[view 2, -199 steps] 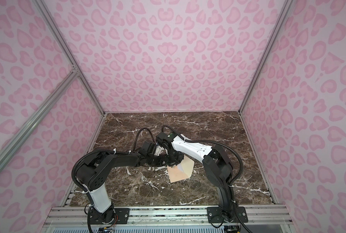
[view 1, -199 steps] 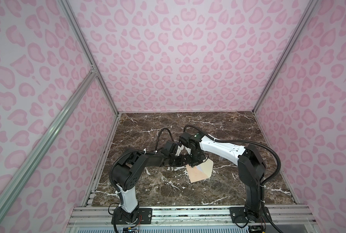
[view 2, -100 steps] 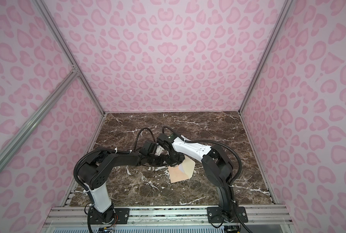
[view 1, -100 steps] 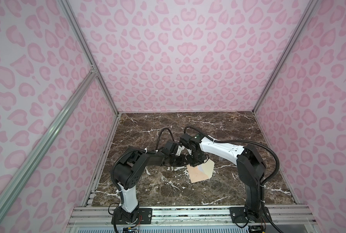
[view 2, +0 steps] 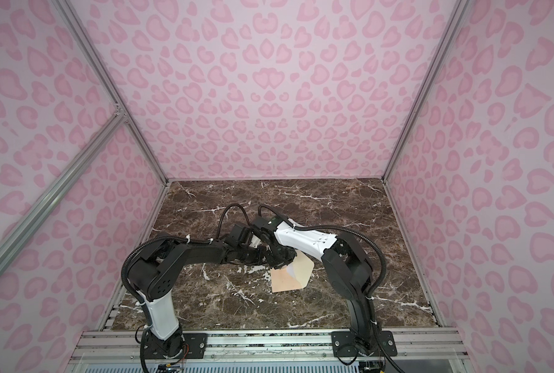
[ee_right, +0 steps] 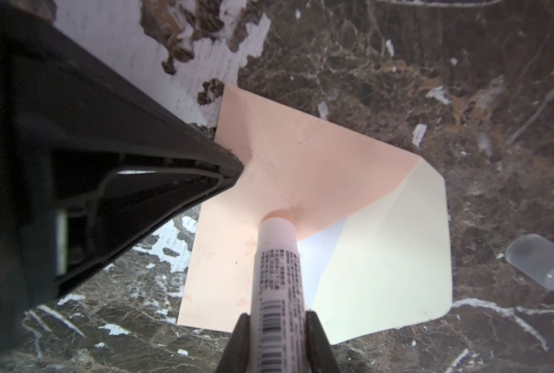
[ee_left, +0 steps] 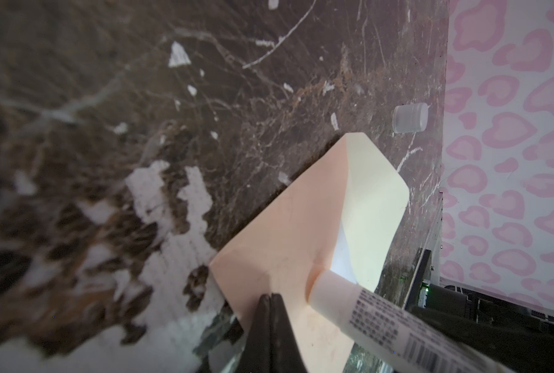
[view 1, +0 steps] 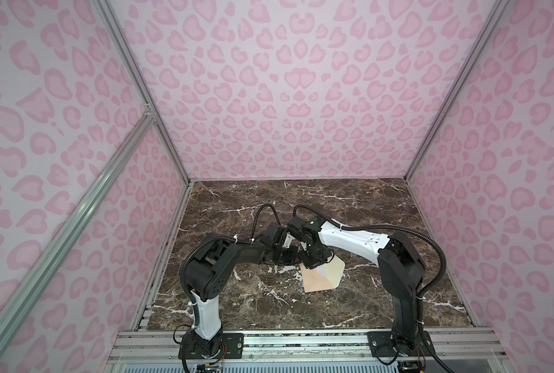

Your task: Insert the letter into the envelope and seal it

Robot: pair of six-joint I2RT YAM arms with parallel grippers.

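Open peach envelope (ee_right: 301, 161), letter (ee_right: 321, 255) inside

I see a white, barcode-labelled glue stick (ee_right: 277, 284) tilted tip-down. A translucent cap (ee_right: 540, 266) lies on its side further right on the brown marble tabletop (view 1: 269, 200), with pink-blotched walls (view 1: 285, 97) around.

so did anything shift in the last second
The envelope turned slightly, and the grippers moved a little. The right gripper stays shut on the glue stick, whose tip is on the envelope. The left gripper stays shut, its tips on the envelope. The letter still peeks out, and the cap lies apart.
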